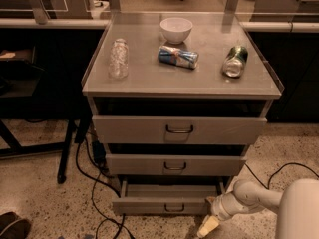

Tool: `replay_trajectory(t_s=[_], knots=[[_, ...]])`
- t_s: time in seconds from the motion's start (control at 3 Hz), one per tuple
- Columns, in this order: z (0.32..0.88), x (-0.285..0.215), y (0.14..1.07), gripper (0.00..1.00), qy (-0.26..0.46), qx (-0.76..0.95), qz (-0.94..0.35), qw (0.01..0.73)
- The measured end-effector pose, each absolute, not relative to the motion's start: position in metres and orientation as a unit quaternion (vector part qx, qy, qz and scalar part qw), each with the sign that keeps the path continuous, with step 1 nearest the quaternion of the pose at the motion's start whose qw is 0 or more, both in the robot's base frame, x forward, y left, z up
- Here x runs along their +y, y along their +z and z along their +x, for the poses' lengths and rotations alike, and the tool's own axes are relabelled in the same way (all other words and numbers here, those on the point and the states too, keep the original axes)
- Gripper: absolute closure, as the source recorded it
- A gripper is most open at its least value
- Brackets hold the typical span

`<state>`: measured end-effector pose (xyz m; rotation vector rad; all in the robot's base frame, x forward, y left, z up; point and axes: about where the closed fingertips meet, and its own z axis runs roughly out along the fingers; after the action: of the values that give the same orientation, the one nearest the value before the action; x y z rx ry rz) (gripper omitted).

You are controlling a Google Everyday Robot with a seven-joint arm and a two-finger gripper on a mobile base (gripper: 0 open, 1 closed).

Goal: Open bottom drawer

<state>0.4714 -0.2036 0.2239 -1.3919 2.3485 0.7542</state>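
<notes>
So bottom drawer (167, 205) sits partway out under the mid drawer (174, 165). The hand (208, 226) is just off its front right corner, not clamped. Imo pull straight out, slow, no twisting.

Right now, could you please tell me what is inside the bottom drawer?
The bottom drawer shows only plain grey tray in its exposed front strip. Its rear is hidden under the middle drawer. The gripper sits low by its front right corner.
</notes>
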Motion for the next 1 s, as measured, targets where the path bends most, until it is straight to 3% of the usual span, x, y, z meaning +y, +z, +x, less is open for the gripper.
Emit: replay_trajectory(t_s=[0.33,1.0], knots=[[0.469,-0.203,0.221,0.0,0.264,0.819,-0.486,0.15],[0.409,-0.232,0.203,0.0,0.284,0.835,-0.462,0.091]])
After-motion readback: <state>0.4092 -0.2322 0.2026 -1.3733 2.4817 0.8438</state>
